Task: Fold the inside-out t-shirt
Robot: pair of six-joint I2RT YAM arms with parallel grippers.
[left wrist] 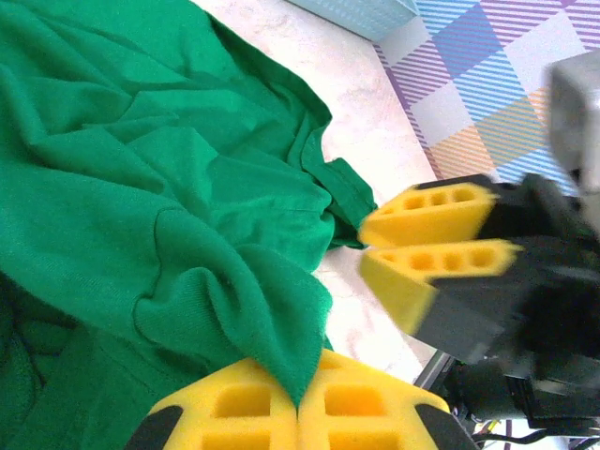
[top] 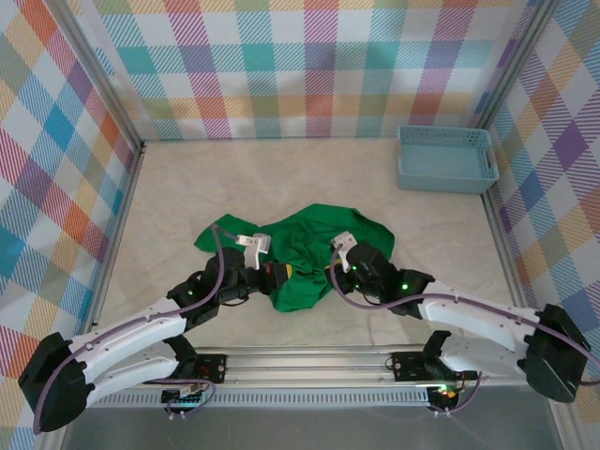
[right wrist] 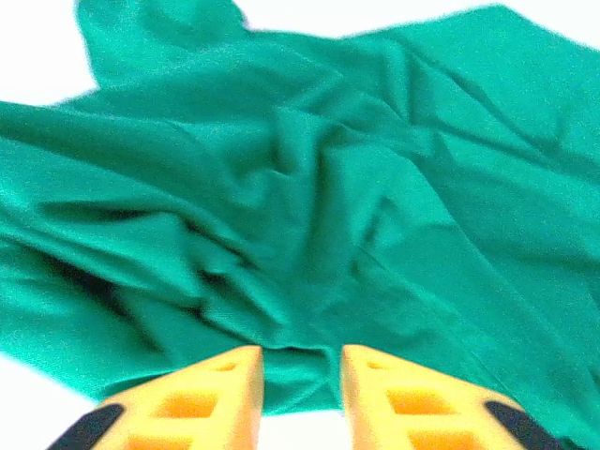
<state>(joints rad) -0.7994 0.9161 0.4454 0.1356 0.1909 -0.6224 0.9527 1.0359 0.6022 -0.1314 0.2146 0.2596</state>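
The inside-out t-shirt (top: 300,246) lies crumpled in a bright green heap on the table in front of both arms. My left gripper (top: 281,274) is at the heap's near edge. In the left wrist view it (left wrist: 300,405) is shut on a pointed fold of the t-shirt (left wrist: 141,187). My right gripper (top: 332,268) sits just to the right, its yellow fingers (left wrist: 441,214) slightly apart. In the right wrist view it (right wrist: 300,367) stands open, the t-shirt (right wrist: 309,187) lying beyond the empty gap between its fingers.
A light blue plastic basket (top: 445,159) stands at the far right corner of the table. Plaid walls enclose the left, back and right sides. A metal rail (top: 309,361) with the arm bases runs along the near edge.
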